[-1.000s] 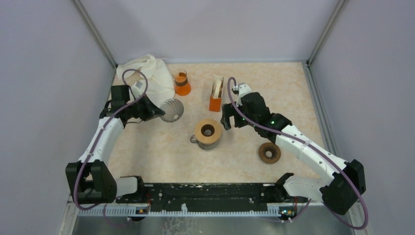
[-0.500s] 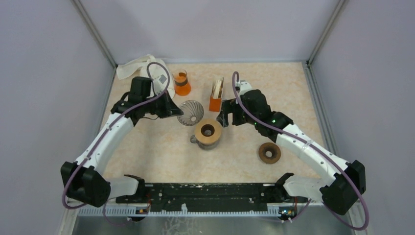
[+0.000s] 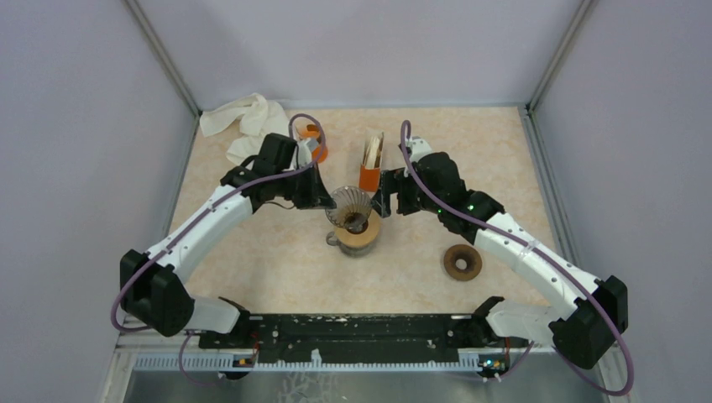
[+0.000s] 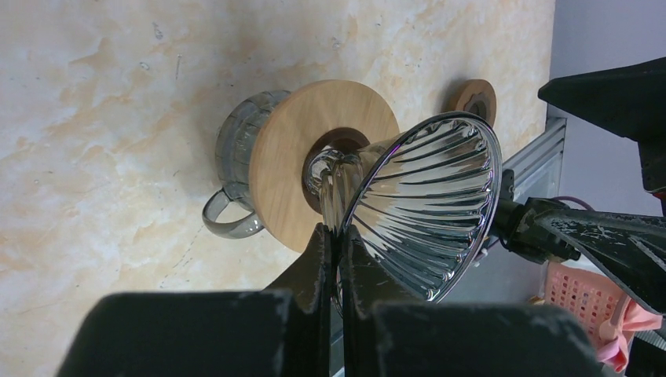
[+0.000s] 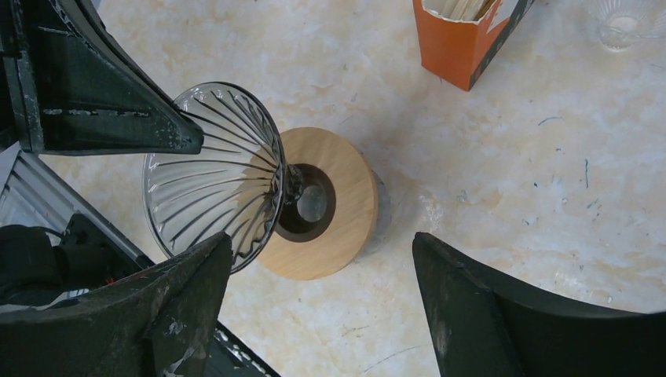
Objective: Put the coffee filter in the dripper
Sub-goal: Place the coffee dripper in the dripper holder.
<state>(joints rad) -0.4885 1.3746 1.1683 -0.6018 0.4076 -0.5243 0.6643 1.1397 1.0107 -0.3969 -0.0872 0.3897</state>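
Above the round wooden collar (image 4: 290, 165), centre the ribbed clear glass dripper (image 4: 424, 204), rim-pinched in the left gripper (image 4: 338, 243), and lower straight; then send the spread right gripper (image 5: 320, 239) to the white paper filters (image 3: 373, 151) in the orange box (image 5: 459, 43).

Left hand (image 3: 328, 201): grips the glass dripper (image 3: 351, 201) — over the wooden-collared carafe (image 3: 361, 237)
Right hand (image 3: 384, 199): just beside the orange filter box (image 3: 369, 175)

You get soft, even overhead light; shadows on the table (image 3: 269, 252) are faint. The glass dripper (image 4: 428, 200) throws bright glints along its ribs. Close to your left wrist camera, the left gripper (image 4: 336, 243) looks soft, perhaps out of focus.
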